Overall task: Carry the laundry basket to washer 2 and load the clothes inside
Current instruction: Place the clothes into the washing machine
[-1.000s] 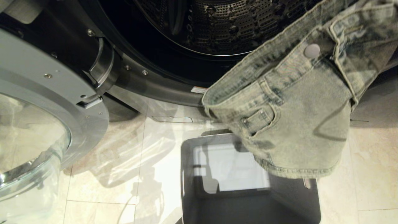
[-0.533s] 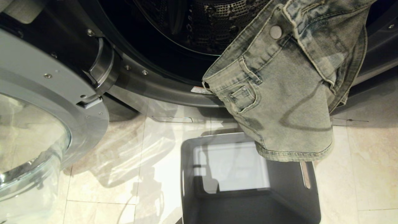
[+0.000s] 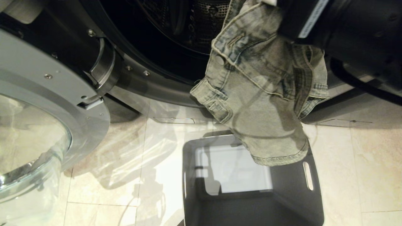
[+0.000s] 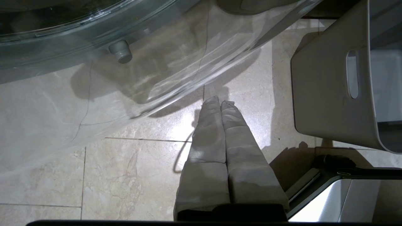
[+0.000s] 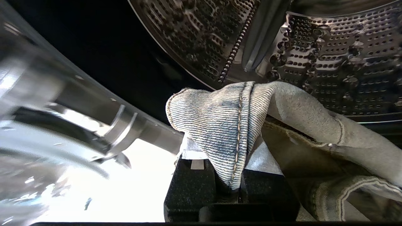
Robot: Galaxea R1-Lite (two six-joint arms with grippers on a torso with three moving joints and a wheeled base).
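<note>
While the round door stands swung wide to the robot's left, the scene runs as follows.

Washer 2 [image 3: 163,84]: dark grey front loader filling the far side of the head view; its opening is uncovered and the perforated steel drum [image 5: 329,47] shows inside. No numeral is visible in these views.

Door [image 3: 47,103]: grey ring with a clear glass bowl, hanging out over the floor at the left, its hinge just beside the opening's rim.

Floor [image 3: 125,163]: pale glossy tiles carrying shadows and glare.

Laundry basket [image 3: 292,201]: grey tub on the floor directly before the washer, near the robot's right side; nothing lies in it, and a narrow slot handle shows in its right wall.

Right arm [image 3: 361,34]: thick black body reaching in from the upper right, level with the washer's mouth, with a dark cable looping below it.

Clothes [image 3: 263,106]: pale washed denim hanging from the right tool, upper part at the lip of the drum opening, lower hem dangling above the basket's far right corner and hiding part of its rim.

Right tool [image 5: 229,185]: black jaws pinching a seamed fold of the denim, pointed into the drum.

Left tool [image 4: 220,103]: fabric-covered fingers pressed together, holding nothing, well above the tiles between the glass door and the basket.
</note>
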